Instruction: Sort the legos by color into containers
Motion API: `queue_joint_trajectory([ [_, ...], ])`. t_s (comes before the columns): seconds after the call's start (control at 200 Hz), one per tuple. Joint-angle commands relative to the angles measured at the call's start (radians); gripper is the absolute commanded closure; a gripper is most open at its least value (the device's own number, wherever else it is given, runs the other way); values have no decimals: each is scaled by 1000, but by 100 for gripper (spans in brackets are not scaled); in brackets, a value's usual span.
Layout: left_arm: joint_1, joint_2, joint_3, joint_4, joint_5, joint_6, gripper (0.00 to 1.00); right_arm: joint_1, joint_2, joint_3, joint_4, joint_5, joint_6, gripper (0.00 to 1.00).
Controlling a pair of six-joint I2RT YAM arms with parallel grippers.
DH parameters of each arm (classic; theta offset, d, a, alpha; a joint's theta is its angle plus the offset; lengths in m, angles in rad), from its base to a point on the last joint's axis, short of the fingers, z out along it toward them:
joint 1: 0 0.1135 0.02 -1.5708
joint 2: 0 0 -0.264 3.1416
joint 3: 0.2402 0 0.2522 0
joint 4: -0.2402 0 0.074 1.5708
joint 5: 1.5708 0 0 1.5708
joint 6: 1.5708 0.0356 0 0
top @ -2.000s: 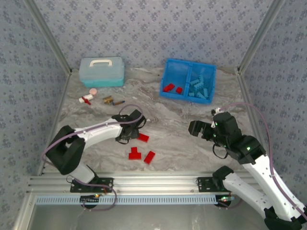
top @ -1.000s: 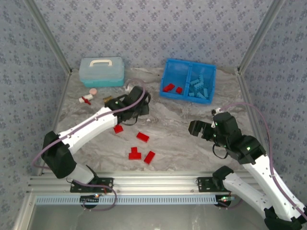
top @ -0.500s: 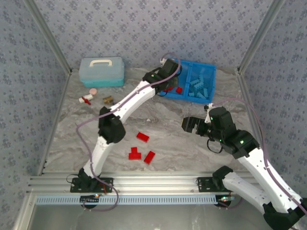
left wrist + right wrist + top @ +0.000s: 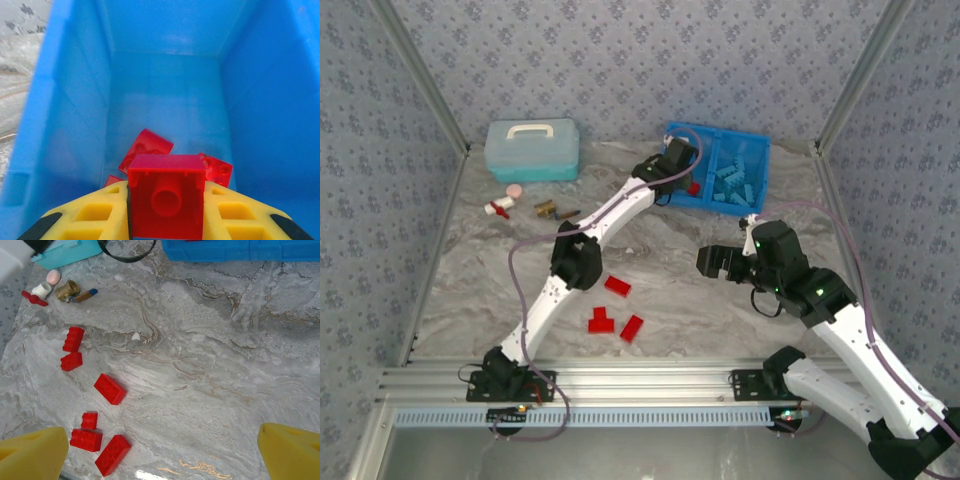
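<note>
At the far left of the marble table [image 4: 470, 285] a pale blue lidded box [image 4: 532, 150] stands by the back wall, with a few small odds and ends [image 4: 525, 206] lying just in front of it. Nearer the arms, loose red legos [image 4: 617, 286] lie scattered on the bare surface; the right wrist view shows six of them [image 4: 110, 388] in a loose cluster, some touching, some apart. The left arm stretches diagonally across the table to the blue tray [image 4: 718, 131] at the back. The left gripper [image 4: 672, 166] hangs over the tray's left compartment [image 4: 165, 110], its yellow fingers [image 4: 100, 216] clamped on a red brick [image 4: 166, 200], one finger on each side, the brick's hollow underside facing the wrist camera. Below it other red legos [image 4: 145, 149] already lie on the floor of that compartment. The right compartment [image 4: 745, 134] holds a heap of light blue legos [image 4: 733, 181]. Further right, the right gripper [image 4: 715, 262] hovers above bare table, well apart from the tray, its fingertips [image 4: 35, 450] spread wide and gripping nothing
</note>
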Motion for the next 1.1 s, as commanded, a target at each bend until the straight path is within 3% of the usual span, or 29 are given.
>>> queue_joint_trajectory([
  [0.0, -9, 1, 29, 35, 18, 6, 65, 4, -2, 32, -29, -9, -13, 0],
  [0.1, -9, -20, 34, 23, 37, -14, 51, 4, -7, 31, -29, -12, -6, 0],
  [0.29, -10, -127, 36, 4, 60, -49, 38, 4, -24, 41, -55, -1, -4, 0],
  [0.495, -27, -304, 15, -172, 76, -89, 35, 4, -88, 39, -82, 17, 11, 0],
  [0.62, -69, -480, -145, -260, 34, -31, 29, 3, -115, 31, -89, 19, 20, 0],
  [0.745, -119, -718, -476, -265, -82, -44, 26, 4, -120, 28, -84, 11, 15, 0],
  [0.889, -150, -1020, -938, -192, -164, -300, 26, 3, -117, 20, -59, 6, 19, 0],
  [0.999, -186, -1220, -1265, -85, -181, -586, 25, 3, -111, 13, -46, -7, 29, 0],
  [1.094, -211, -1303, -1453, -83, -180, -907, 25, 3, -111, 12, -54, -10, 40, 0],
])
